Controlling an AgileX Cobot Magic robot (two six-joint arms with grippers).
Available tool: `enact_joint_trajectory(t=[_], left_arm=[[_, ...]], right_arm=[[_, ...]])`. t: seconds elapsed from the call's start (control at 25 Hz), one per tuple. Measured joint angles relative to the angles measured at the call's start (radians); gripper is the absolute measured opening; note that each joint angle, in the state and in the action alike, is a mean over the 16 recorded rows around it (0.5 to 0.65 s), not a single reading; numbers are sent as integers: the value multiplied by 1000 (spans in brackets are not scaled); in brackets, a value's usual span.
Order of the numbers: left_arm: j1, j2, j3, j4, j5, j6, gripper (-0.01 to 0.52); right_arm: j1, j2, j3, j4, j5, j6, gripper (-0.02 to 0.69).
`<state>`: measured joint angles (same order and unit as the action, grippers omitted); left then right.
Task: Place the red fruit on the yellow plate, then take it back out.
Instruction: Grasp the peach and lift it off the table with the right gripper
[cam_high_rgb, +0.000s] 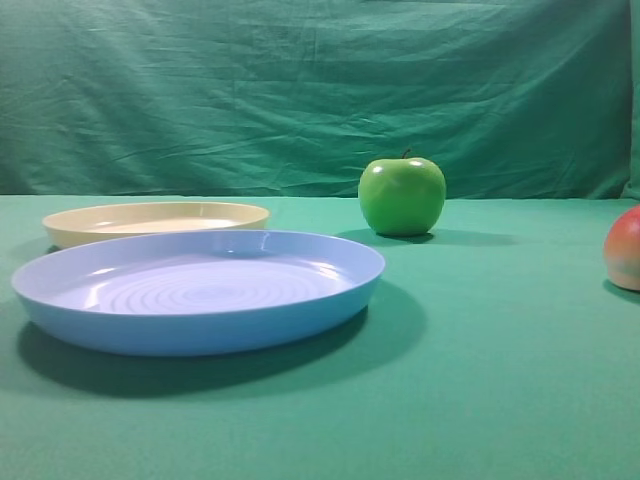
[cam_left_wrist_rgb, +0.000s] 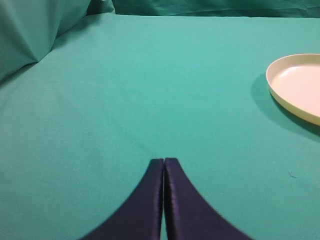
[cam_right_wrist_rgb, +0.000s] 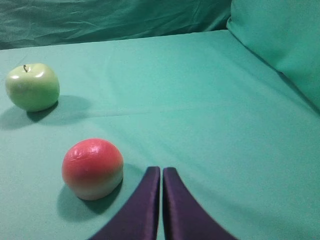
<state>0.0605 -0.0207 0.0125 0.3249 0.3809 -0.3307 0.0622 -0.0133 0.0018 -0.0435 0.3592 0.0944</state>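
Green cloth bench (cam_high_rgb: 500, 400): I see red fruit (cam_right_wrist_rgb: 93, 168) beside my right fingers (cam_right_wrist_rgb: 161, 172), left fingers (cam_left_wrist_rgb: 164, 162) near yellow plate (cam_left_wrist_rgb: 280, 92); both pairs pressed together, empty.

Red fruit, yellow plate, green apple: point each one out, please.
Red fruit (cam_right_wrist_rgb: 92, 167): right wrist view, middle of its skin.
Yellow plate (cam_high_rgb: 150, 232): exterior high view, front rim wall.
Green apple (cam_high_rgb: 402, 196): exterior high view, front face.

Left gripper (cam_left_wrist_rgb: 164, 161): dark fingers pressed together, tips meeting, pointing forward and low (nothing between them). Right gripper (cam_right_wrist_rgb: 161, 170): likewise closed, tips touching, angled forward just above the surface, holding nothing.
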Motion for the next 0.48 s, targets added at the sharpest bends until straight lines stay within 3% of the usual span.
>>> enact_joint_trajectory(t=[0.48], left_arm=[[0, 0, 0, 0, 0, 1, 0]], right_arm=[[0, 31, -210, 61, 73, -83, 0]])
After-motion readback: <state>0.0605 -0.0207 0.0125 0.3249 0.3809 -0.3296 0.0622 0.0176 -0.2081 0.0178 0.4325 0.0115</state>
